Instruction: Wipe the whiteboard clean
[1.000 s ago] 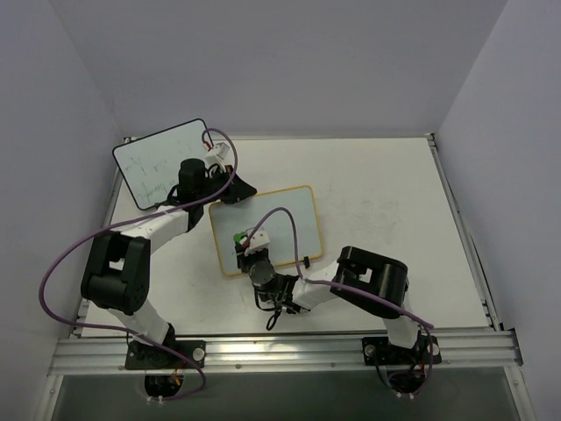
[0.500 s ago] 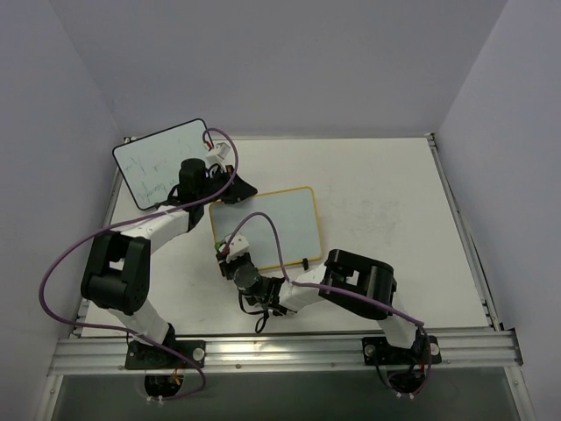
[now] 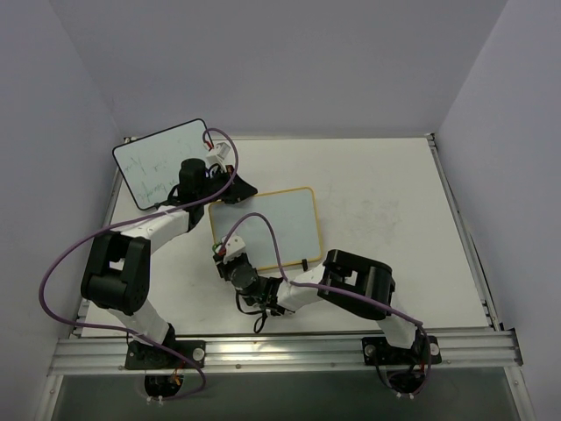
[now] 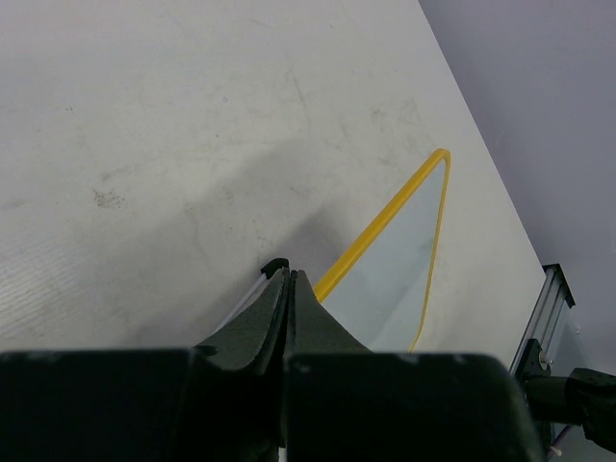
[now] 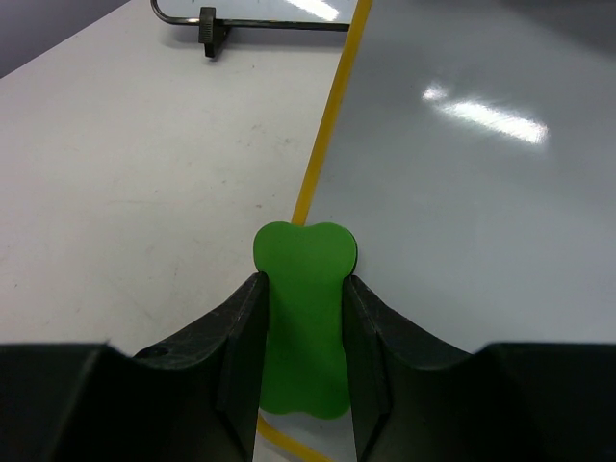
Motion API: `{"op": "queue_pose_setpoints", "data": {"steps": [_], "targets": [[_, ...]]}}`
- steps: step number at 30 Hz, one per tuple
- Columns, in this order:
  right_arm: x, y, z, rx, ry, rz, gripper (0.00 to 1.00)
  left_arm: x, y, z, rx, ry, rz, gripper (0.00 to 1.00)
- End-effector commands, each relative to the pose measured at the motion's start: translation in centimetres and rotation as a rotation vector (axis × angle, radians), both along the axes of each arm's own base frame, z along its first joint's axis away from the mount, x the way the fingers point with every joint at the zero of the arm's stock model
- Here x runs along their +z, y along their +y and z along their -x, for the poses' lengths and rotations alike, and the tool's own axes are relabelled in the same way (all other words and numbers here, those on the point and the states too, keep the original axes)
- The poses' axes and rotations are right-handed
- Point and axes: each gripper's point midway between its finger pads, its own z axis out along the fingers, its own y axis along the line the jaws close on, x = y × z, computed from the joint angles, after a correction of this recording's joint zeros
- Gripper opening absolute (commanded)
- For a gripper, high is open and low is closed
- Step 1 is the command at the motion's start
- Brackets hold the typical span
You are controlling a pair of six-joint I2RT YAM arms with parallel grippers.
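Seen from above: flat on the white worktop, a little left of the frame's middle, the whiteboard with its thin yellow frame, slightly turned, right end higher in the frame.

At the board's upper left corner, the left gripper; in the left wrist view, fingers pressed together with no gap, tips right at the yellow edge; touching it or just over it, cannot tell.

At the board's left edge, toward the lower corner, the right gripper; in the right wrist view, fingers clamped on a green eraser, one on each side; rounded end of the eraser over the yellow frame, bare worktop to the left of it, glossy board face with light reflections to the right; at the top left of that view, a small black clip foot on the black frame of the other whiteboard.

In the upper left of the overhead frame, beyond the left arm, a black-framed whiteboard with faint marks, well apart from the eraser.
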Motion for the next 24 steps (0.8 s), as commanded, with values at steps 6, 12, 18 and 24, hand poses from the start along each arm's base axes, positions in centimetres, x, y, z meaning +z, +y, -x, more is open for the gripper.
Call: {"op": "queue_pose_setpoints", "data": {"steps": [6, 12, 18, 24], "targets": [[-2.4, -6.6, -2.3, -0.157, 0.045, 0.089, 0.0, 1.0, -1.0, 0.8, -0.052, -0.023, 0.0, 0.02], [-1.9, -10.8, -3.2, -0.248, 0.054, 0.08, 0.0, 0.8, -0.9, 0.7, -0.049, -0.019, -0.004, 0.02], [-1.7, -13.3, -3.9, -0.301, 0.069, 0.068, 0.0, 0.8, -1.0, 0.7, -0.049, -0.019, -0.004, 0.02], [-1.6, -11.7, -4.1, -0.267, 0.075, 0.062, 0.0, 0.9, -1.0, 0.6, -0.049, -0.024, -0.005, 0.02]]}}
